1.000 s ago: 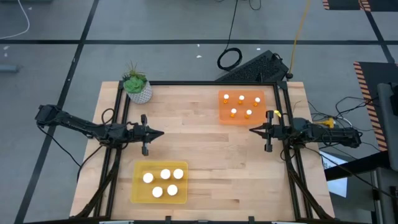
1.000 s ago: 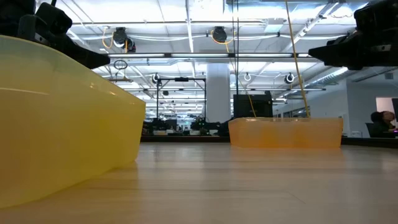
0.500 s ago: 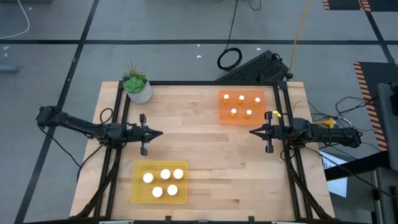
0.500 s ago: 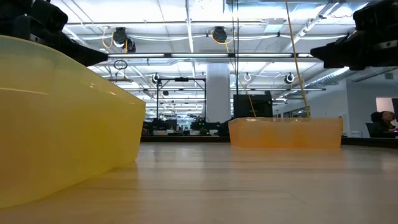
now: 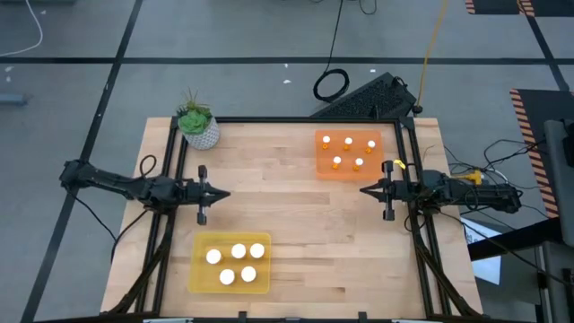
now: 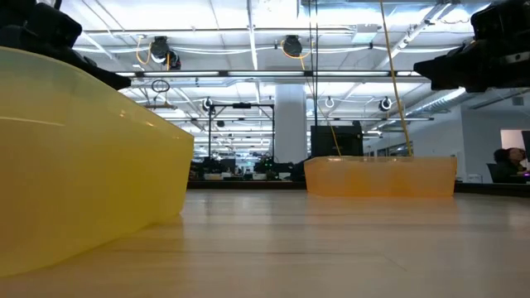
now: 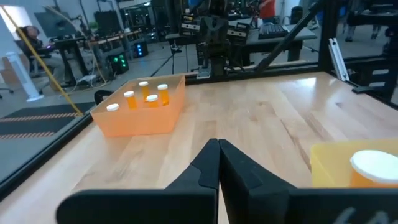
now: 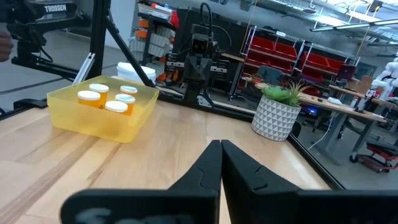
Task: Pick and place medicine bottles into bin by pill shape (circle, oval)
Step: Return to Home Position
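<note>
High view: bare wood lies between the left gripper (image 5: 218, 193) at the left edge and the right gripper (image 5: 363, 189) at the right edge. White-capped bottles (image 5: 235, 263) fill the yellow tray (image 5: 199, 280); others sit in the orange tray (image 5: 326, 168).

Wrist views: both grippers' fingers meet, holding nothing.

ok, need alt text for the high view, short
Overhead view of a wooden table: five white-capped medicine bottles stand in the orange tray at far right, five more in the yellow tray at near left. The shut left gripper and right gripper face each other across bare mid-table; a potted plant sits at the far-left corner.
</note>
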Available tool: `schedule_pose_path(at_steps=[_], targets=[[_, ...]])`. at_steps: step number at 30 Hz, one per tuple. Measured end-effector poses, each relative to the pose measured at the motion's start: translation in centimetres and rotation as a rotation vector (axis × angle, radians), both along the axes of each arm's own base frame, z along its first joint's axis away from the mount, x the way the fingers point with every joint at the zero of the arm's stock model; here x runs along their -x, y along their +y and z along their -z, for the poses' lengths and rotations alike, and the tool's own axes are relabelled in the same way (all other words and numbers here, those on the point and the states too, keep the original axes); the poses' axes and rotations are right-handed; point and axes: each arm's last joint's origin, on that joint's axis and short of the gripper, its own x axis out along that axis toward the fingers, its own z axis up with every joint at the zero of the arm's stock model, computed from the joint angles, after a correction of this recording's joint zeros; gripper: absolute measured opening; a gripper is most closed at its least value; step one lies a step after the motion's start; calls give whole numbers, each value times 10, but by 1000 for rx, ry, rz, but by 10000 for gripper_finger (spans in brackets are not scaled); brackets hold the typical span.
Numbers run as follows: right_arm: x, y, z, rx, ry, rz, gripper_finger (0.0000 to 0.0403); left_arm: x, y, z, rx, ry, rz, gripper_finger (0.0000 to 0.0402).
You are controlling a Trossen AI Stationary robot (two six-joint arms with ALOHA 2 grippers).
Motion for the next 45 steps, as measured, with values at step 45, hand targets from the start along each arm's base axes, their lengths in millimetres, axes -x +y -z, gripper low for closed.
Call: schedule_pose_path(at_steps=[45], targets=[[0, 0, 0, 0, -2, -2, 0, 15, 17, -5, -17, -78, 67, 3]])
